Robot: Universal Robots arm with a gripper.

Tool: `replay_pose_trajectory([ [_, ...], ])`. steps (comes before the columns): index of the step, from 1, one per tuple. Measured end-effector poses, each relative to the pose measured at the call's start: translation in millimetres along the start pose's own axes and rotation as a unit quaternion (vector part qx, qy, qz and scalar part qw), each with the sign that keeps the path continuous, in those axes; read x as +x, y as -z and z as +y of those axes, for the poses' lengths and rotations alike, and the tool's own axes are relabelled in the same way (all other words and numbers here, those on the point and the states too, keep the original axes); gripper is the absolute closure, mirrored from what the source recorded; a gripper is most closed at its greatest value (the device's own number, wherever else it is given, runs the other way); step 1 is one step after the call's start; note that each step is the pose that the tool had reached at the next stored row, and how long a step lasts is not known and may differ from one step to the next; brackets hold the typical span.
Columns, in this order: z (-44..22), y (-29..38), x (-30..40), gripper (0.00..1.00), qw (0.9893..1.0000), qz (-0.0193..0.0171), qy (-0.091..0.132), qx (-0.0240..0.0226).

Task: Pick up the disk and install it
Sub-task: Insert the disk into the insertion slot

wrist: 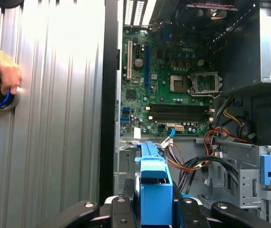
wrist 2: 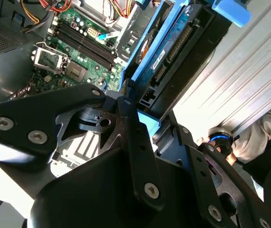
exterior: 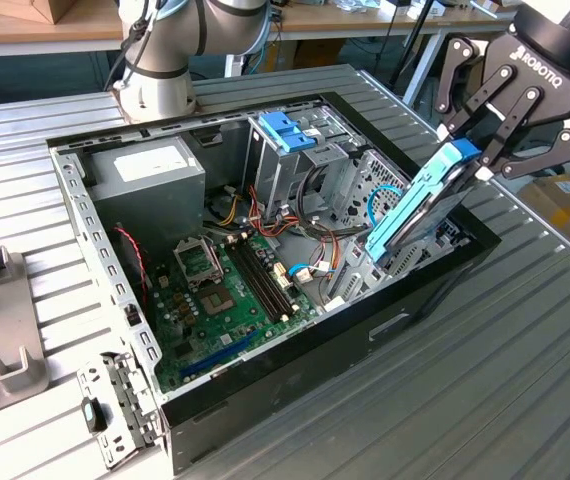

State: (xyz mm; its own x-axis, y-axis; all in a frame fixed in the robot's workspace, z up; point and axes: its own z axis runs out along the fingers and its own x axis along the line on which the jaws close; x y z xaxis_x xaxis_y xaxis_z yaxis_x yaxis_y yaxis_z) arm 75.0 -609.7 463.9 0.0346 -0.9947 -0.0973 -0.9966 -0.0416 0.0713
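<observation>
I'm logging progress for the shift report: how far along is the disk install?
Pickup looks done: the gripper is shut on the disk at its upper end. In hand: the disk hangs tilted, its lower end dipping into the open computer case. Left: it is not yet seated in a bay.

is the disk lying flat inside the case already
No, the disk is steeply tilted at the rim of the case, its upper end clamped in the gripper.
</observation>
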Motion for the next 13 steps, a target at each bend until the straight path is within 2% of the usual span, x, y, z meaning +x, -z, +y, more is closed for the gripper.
replay_pose_trajectory([
  [8,-0.2,-5.3,2.5,0.63,1.0,-0.0001,0.0,-0.0024],
  [13,-1.8,-5.4,1.4,0.63,1.0,0.0002,0.004,-0.0029],
])
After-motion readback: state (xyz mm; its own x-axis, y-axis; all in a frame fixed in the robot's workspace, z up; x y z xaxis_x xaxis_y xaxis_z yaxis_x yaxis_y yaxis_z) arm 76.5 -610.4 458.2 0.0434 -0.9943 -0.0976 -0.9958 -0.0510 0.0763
